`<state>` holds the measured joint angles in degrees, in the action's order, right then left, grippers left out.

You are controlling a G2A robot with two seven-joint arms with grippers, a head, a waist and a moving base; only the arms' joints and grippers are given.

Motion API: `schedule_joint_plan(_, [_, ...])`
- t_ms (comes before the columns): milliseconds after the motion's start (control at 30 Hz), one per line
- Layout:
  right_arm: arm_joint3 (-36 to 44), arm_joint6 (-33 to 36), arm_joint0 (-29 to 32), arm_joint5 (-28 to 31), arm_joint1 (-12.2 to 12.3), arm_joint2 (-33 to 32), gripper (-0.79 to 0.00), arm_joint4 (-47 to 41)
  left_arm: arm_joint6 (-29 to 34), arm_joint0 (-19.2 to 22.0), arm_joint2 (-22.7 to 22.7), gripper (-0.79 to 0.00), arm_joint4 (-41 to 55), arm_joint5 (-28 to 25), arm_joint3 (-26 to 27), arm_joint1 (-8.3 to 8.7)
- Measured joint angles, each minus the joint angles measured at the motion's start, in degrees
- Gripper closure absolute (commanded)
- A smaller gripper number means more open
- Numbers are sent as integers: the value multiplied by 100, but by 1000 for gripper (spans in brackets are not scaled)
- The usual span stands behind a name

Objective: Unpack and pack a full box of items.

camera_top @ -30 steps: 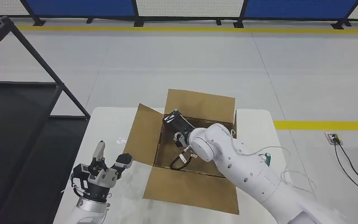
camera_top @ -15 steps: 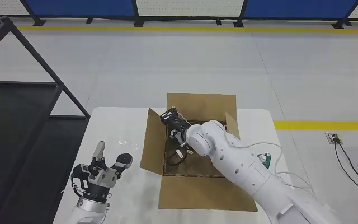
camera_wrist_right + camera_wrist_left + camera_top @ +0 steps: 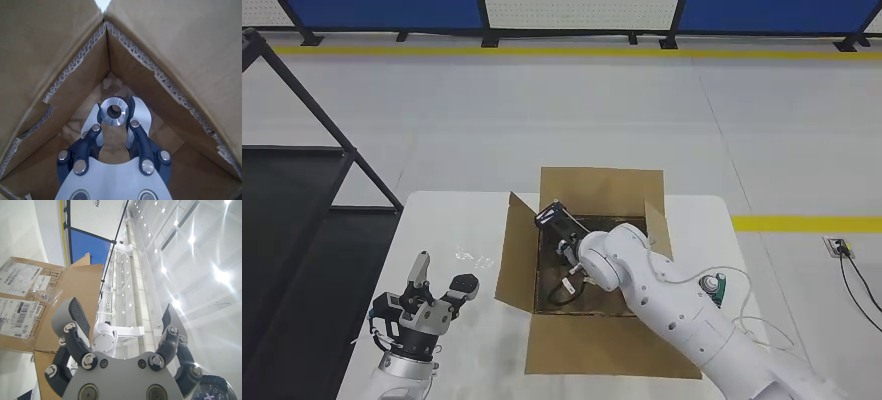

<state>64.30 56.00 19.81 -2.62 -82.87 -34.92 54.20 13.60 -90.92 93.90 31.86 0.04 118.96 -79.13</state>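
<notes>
An open cardboard box [image 3: 602, 190] stands on the white table [image 3: 447, 240]. My right arm goes down into it, and my right gripper [image 3: 114, 111] is shut on a short metal cylinder [image 3: 114, 114] with a hole through its middle, above an inner corner of the cardboard box [image 3: 105, 56]. A black cable loop [image 3: 562, 292] hangs from my right arm's wrist. My left gripper [image 3: 121, 315] stands open and holds nothing, pointing up beside the labelled wall of the cardboard box [image 3: 37, 291]. From above, my left gripper [image 3: 440, 282] sits near the table's front left.
The box flaps [image 3: 607, 345] spread out over the front of the table, and the left flap [image 3: 514, 255] stands upright. A small green-and-white item [image 3: 712, 288] lies on the table right of the box. A black frame [image 3: 302, 110] stands left of the table.
The box has turned square to the table and its left flap has swung upright. My right arm has shifted slightly inside the box. The left arm has stayed where it was.
</notes>
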Motion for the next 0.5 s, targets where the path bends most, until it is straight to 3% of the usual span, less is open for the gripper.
schedule_joint_plan(467, [-892,157,-232,-13,-423,294,0,-12,0,0,0,-785,0,0,0,0])
schedule_joint_plan(500, [-960,139,-243,9,-445,289,-43,-42,0,0,0,-785,0,0,0,0])
